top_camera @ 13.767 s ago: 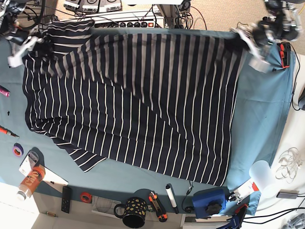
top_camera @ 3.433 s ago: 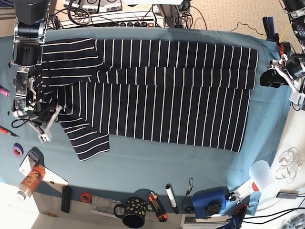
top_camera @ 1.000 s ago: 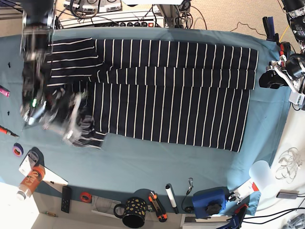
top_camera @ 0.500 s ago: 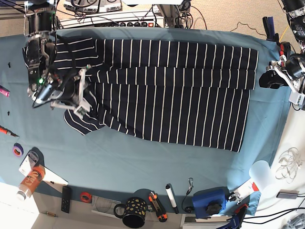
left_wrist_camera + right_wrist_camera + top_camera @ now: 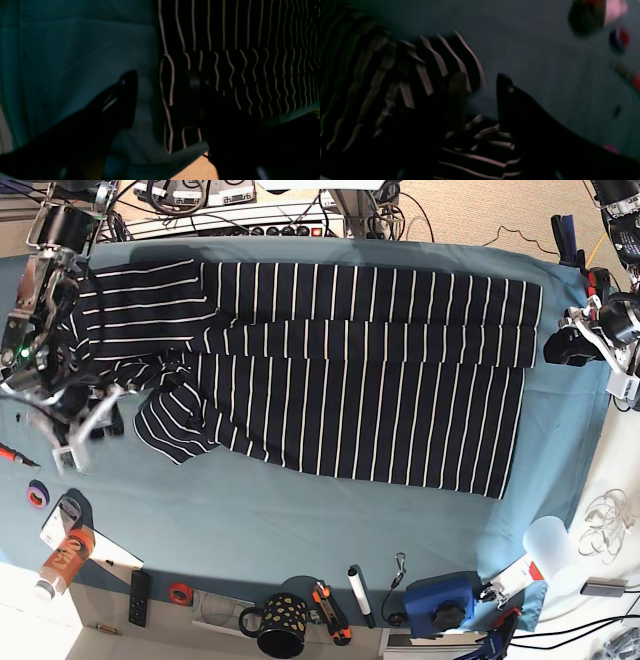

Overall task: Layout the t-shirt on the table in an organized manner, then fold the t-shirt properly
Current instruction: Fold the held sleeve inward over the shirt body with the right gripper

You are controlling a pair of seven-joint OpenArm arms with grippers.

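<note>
The t-shirt [image 5: 350,380], dark navy with thin white stripes, lies flat across the teal table [image 5: 300,510], its far edge folded over in a band. The near left sleeve [image 5: 175,425] is bunched inward against the body. My right gripper [image 5: 75,435] is open and empty just left of that sleeve; the right wrist view shows its gripper [image 5: 480,85] beside rumpled striped fabric [image 5: 420,82]. My left gripper [image 5: 572,343] hovers off the shirt's right edge; in the left wrist view the gripper [image 5: 161,85] is open over the shirt's corner [image 5: 172,100].
Along the near edge stand an orange bottle [image 5: 60,565], tape rolls [image 5: 38,493], a remote [image 5: 140,597], a spotted mug [image 5: 272,625], a marker [image 5: 358,592] and a blue device [image 5: 440,600]. A white cup [image 5: 548,540] is at the right. Cables and a power strip [image 5: 280,225] line the back.
My right gripper carried the near left sleeve up and inward onto the body, let it go and moved left off the shirt. The left arm has moved sideways and opened its gripper.
</note>
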